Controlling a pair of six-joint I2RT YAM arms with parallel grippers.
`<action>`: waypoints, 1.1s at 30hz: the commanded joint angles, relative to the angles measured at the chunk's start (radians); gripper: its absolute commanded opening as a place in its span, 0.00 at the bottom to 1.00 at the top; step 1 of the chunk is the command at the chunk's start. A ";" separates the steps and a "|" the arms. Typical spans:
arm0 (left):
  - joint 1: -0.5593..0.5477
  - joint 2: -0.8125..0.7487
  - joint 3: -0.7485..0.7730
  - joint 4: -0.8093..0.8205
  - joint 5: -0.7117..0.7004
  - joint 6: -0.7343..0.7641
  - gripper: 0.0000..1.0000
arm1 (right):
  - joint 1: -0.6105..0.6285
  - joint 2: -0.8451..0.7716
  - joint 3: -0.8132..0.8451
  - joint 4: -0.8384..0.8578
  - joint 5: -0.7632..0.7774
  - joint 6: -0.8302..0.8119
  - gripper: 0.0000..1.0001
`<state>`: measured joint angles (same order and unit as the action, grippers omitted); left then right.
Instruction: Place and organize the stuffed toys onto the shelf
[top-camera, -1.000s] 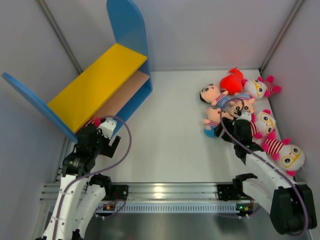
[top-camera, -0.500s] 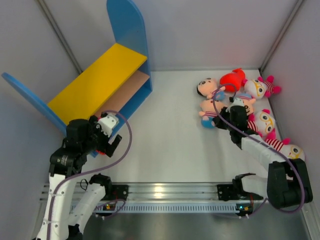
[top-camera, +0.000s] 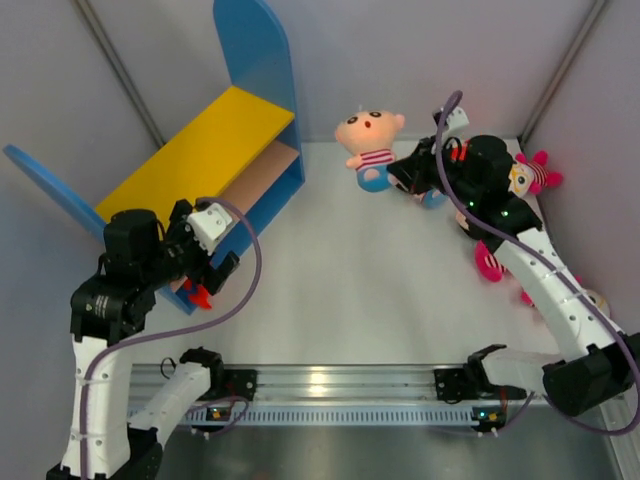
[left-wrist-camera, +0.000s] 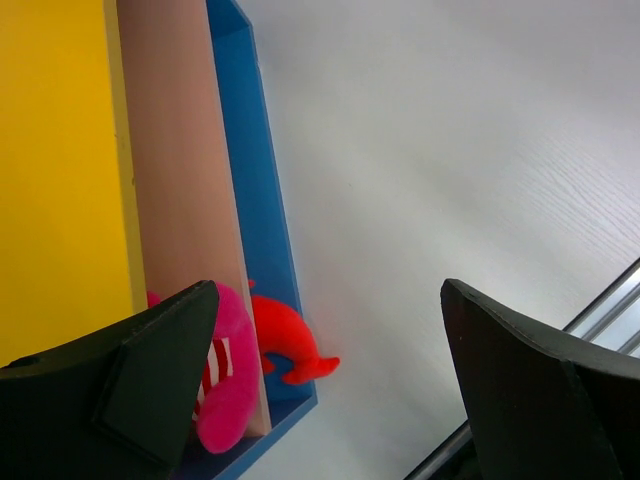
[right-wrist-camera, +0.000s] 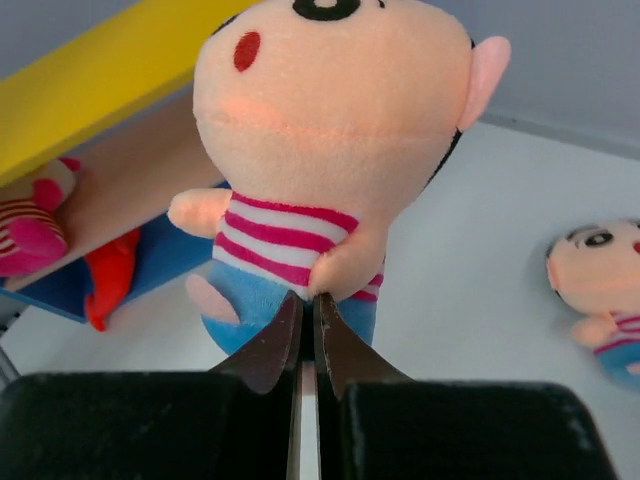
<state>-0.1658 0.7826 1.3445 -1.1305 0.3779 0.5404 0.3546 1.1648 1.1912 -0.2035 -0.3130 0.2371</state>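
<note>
Pinching a small peach-faced plush doll (right-wrist-camera: 330, 140) in a striped shirt and blue pants at its hip, the right gripper (right-wrist-camera: 305, 312) has its two dark fingertips pressed nearly together on what looks like a fold of the toy's fabric. Seen from above, the doll hangs upright over the white table (top-camera: 330, 290), between the two-tier shelf (top-camera: 200, 160) with blue round-topped side panels and the toys on the right.

A second peach-faced doll (right-wrist-camera: 600, 270) lies on the table beyond it. A white-faced doll (top-camera: 527, 176) with pink ears lies by the right wall, partly hidden under the arm.

The left gripper (left-wrist-camera: 328, 290) hovers beside the shelf's near end with its fingers spread wide and nothing between them. On the tan lower board below it rests a pink-footed plush (left-wrist-camera: 225, 390) and, on the blue bottom level beneath that board, a red plush (left-wrist-camera: 285, 345). The yellow upper board carries no toy.
</note>
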 joint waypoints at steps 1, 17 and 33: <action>-0.006 0.049 0.097 0.000 0.070 0.067 0.99 | 0.105 0.100 0.169 -0.056 -0.023 0.045 0.00; -0.006 0.236 0.349 0.003 0.200 0.249 0.99 | 0.501 0.579 0.771 -0.019 0.022 0.287 0.00; -0.006 0.273 0.288 0.120 0.082 0.322 0.46 | 0.587 0.685 0.884 -0.019 -0.055 0.315 0.00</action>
<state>-0.1673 1.0584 1.6451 -1.0760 0.4583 0.8345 0.9142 1.8435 2.0296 -0.2790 -0.3092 0.5243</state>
